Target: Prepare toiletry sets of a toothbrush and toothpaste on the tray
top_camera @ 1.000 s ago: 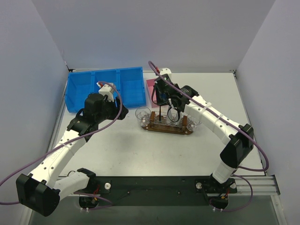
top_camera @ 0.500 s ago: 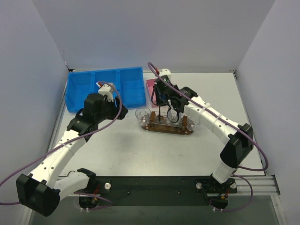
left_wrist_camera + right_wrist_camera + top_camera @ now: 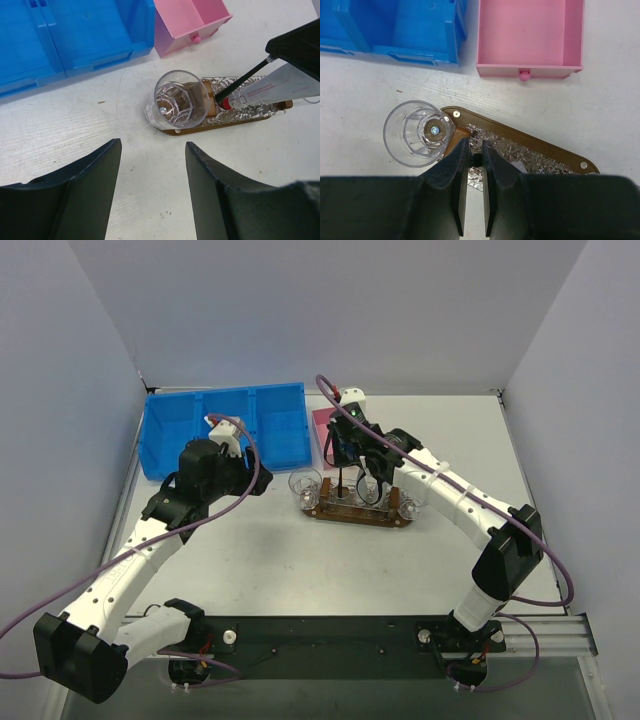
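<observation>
The tray [image 3: 520,135] lies on the table [image 3: 75,125] in front of the pink box [image 3: 530,35] and just right of the blue bin [image 3: 75,35]. From above, its long axis runs left to right, with the right end a little nearer the arms. Its top is covered with something crinkled and silvery.

An empty clear cup [image 3: 180,100] stands upright on the tray's left end, mouth up.

The right gripper [image 3: 475,147] hangs over the tray just beside that cup. Its fingers are pressed nearly together, pinching the top of a thin black toothbrush [image 3: 245,80]. From above the toothbrush stands almost upright, and from the left wrist it slants down from the gripper towards the cup.

The toothpaste [image 3: 285,86], a white printed tube, stands upright on the tray's middle. Its wide end points up and its narrow end points down at the tray. There is a small red bit where the brush's low end meets the tube's narrow end, and I cannot tell which of the two it belongs to.

The left gripper [image 3: 152,147] is spread wide and holds nothing. It sits above bare table on the near left of the tray, pointing at the cup.
</observation>
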Available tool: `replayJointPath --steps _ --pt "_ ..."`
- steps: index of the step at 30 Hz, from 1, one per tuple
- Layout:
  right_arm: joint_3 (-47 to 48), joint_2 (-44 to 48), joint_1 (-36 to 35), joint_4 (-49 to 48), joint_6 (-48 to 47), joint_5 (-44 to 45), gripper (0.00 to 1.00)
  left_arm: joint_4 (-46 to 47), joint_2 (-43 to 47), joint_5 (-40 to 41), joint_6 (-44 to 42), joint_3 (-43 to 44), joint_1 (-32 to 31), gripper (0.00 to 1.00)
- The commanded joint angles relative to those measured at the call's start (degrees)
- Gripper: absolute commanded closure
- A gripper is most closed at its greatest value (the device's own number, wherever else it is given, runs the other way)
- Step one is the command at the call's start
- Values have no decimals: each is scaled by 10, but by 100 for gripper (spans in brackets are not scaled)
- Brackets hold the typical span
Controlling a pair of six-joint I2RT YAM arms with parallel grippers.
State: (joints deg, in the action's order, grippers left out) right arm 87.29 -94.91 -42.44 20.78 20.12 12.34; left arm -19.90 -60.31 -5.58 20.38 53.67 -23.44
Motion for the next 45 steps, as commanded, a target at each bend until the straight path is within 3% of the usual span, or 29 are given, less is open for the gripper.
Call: replayJointPath --steps 1,13,19,30,34,40,45 --pt "3 19 -3 23 -1 18 96 26 14 -4 0 0 5 36" --pt "23 19 -3 30 1 26 57 27 17 -4 2 -1 5 36" --pt "30 25 -3 31 -1 30 51 27 17 -4 2 -1 5 36" --pt "48 39 -3 30 -3 33 49 28 14 -5 4 3 9 36" --pt "55 52 1 30 -7 43 50 31 13 -11 12 9 45 38" --pt "49 80 36 30 -13 29 51 29 -5 -20 -6 45 174 38" --pt "40 95 91 29 -21 -18 51 -7 -104 -69 -24 133 295 37"
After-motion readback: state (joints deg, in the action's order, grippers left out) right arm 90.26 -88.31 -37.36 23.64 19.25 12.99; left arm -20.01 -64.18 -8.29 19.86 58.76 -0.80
